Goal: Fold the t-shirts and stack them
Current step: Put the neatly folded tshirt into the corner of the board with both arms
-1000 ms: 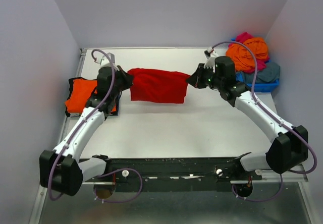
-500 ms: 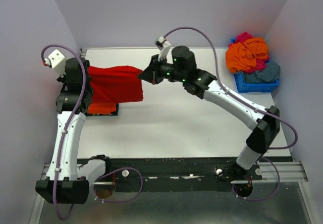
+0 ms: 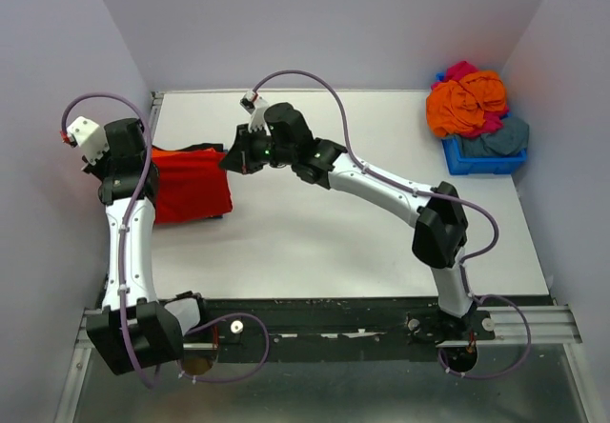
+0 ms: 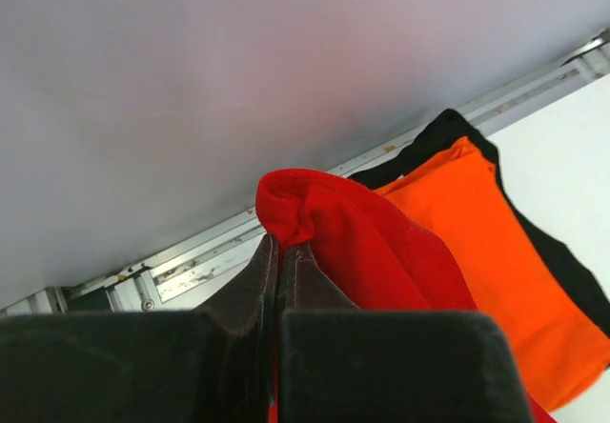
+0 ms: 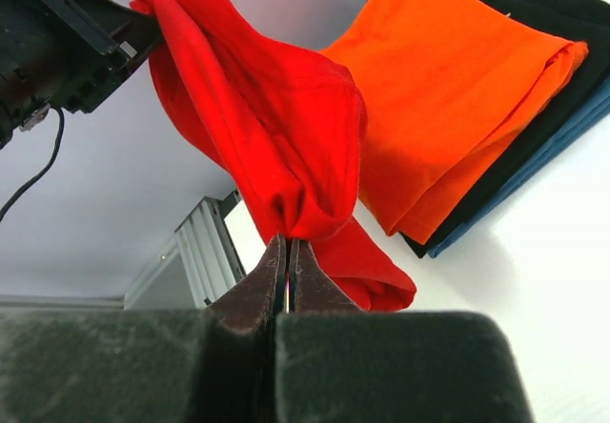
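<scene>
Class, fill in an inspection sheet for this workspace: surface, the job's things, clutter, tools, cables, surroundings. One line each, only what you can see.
Surface: white table.
Job's things: red t-shirt hanging between both tools above a folded stack at the left edge: orange t-shirt on black t-shirt on grey-blue t-shirt. Unfolded heap of t-shirts in the blue bin.
Clutter: nothing seen.
Tools: left tool and right tool, each shut on the red t-shirt.
Cables: purple cables loop above both arms.
Surroundings: plain pale walls on three sides.
</scene>
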